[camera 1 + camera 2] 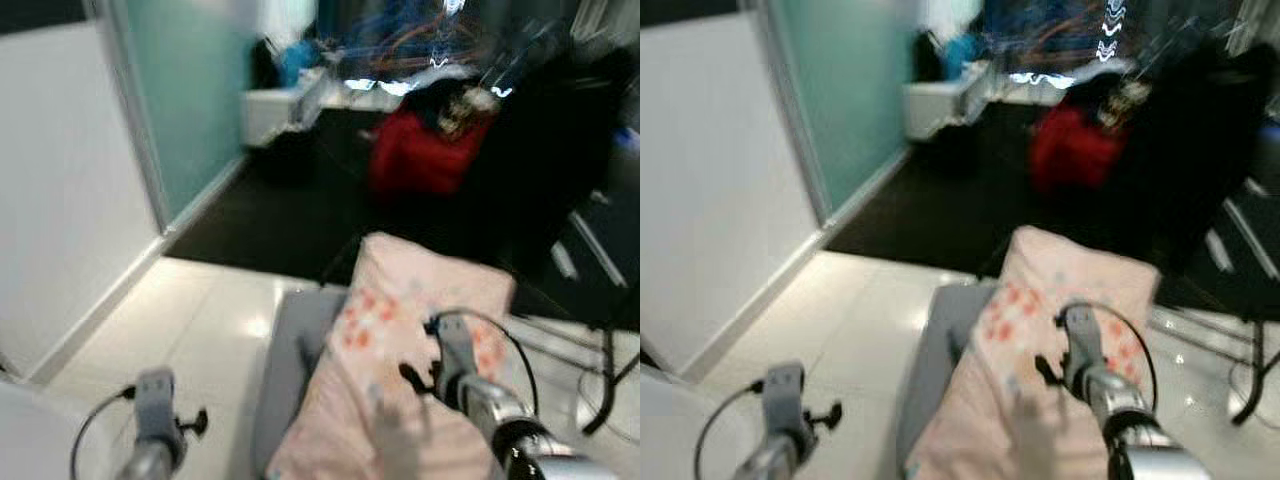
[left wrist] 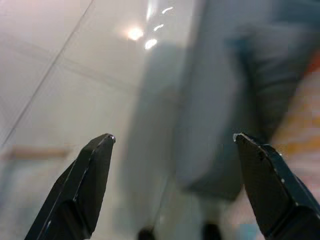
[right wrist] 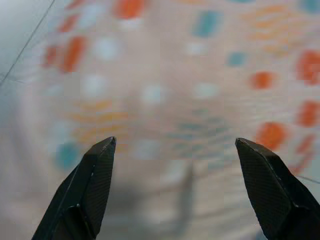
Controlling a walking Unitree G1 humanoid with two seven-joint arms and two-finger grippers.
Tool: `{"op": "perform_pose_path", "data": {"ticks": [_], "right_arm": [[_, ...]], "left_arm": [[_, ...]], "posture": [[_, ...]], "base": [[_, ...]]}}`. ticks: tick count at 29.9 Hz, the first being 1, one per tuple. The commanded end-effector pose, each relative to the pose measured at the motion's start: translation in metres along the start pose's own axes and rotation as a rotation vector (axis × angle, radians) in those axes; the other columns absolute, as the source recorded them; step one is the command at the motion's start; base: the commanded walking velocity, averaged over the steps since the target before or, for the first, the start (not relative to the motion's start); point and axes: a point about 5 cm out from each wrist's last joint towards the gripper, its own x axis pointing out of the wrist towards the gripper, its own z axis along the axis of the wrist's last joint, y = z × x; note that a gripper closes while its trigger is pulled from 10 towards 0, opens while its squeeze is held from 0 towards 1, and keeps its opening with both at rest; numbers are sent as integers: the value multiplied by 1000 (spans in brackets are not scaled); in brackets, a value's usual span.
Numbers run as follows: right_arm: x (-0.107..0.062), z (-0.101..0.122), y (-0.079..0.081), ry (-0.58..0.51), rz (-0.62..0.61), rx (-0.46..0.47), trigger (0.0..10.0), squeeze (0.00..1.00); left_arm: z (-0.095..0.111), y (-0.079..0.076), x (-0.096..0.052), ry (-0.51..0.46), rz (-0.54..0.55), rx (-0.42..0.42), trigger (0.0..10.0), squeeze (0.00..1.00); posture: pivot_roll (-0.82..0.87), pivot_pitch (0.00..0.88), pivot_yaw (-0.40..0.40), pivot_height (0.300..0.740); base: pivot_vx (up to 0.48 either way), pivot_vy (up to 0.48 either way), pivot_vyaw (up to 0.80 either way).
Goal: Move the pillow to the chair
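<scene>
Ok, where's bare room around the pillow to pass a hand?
Free: pale tiled floor between the white wall and the grey seat under the pillow; the left gripper hangs over it, jaws open. Crowded: the dark area beyond, with a red bag and cables.

Parted jaws hover above the dotted pillow (image 3: 165, 90).

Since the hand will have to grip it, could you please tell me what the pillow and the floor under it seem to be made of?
The pillow looks like soft woven cloth, matt, pale pink with printed orange and teal spots; it sags and creases. The floor looks like hard glossy tile, pale, with bright light reflections and thin joint lines. Blur leaves the exact fabric open.
</scene>
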Motion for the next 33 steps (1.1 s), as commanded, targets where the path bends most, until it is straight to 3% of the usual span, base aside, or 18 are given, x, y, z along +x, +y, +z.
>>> {"op": "perform_pose_path", "data": {"ticks": [1, 14, 33], "right_arm": [[1, -7, 5, 33, 18, 11, 10000, 0], [-3, 0, -9, 34, -11, 140, 10000, 0], [-3, 6, -12, 19, -34, 198, 10000, 0]], "left_arm": [[-6, 4, -2, 17, 15, -14, 10000, 0], [-3, 10, -2, 18, 30, -15, 10000, 0], [-6, 14, -3, 43, 35, 22, 10000, 0]], "posture": [[-225, 0, 4, 740], [-234, 9, 11, 740], [-231, 17, 13, 740]], "base": [[0, -480, 0], [0, -31, 0], [0, 0, 0]]}}
